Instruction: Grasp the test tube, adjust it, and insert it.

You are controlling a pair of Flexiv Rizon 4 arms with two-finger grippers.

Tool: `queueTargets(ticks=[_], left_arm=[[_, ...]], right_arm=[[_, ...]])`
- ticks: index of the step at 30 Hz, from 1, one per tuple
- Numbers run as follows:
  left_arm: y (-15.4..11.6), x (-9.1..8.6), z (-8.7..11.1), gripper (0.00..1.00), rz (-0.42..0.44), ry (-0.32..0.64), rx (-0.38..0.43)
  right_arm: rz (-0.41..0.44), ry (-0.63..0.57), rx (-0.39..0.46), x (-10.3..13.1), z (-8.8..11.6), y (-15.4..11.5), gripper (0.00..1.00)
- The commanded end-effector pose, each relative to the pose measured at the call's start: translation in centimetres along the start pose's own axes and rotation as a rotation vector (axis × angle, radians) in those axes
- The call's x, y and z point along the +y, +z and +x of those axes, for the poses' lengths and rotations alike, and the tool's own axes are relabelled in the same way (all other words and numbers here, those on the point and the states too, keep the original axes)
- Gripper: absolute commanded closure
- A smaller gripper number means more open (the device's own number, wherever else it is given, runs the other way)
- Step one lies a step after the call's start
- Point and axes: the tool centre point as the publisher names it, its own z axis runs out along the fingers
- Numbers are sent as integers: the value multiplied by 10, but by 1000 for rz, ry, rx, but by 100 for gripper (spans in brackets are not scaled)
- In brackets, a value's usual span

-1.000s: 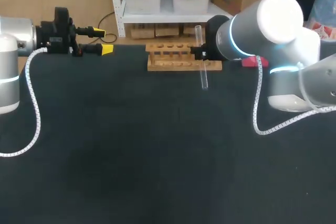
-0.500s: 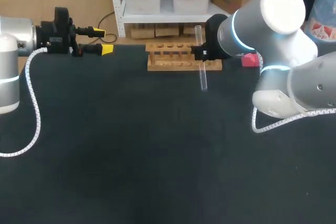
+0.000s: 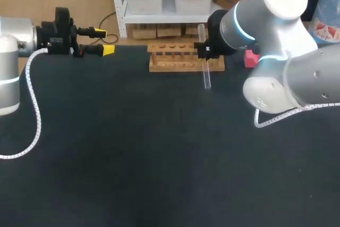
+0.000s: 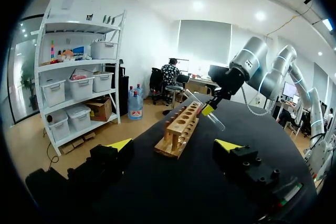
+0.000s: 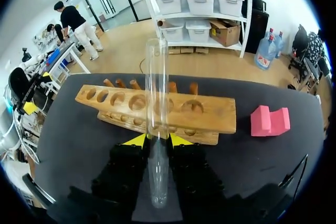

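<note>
Near rack (image 5: 210, 116), tube (image 5: 157, 77) in right pincer (image 5: 157, 140)

Rack (image 3: 178, 59) stands midway along the table's (image 3: 159, 158) far edge. Block (image 3: 249, 59) lies to its right. Tube (image 3: 206, 78) hangs just before the rack's right end.

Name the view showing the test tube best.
The right wrist view: the test tube is large and whole, held by the right end effector. The head view shows it small; the left wrist view, far off.
</note>
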Motion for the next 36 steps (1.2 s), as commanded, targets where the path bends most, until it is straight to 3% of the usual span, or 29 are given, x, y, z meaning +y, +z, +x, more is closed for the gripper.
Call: queueTargets(ticks=[1, 16, 26, 36], left_arm=[[0, -1, 1, 0, -4, 3, -5], [0, -1, 1, 0, -4, 3, -5], [0, -1, 1, 0, -4, 3, -5], [0, -1, 1, 0, -4, 3, -5]], right_arm=[[16, 2, -26, 1, 5, -10, 100], [115, 55, -166, -7, -2, -64, 100], [149, 22, -222, -7, -4, -100, 100], [72, 42, -266, -7, -5, -111, 100]])
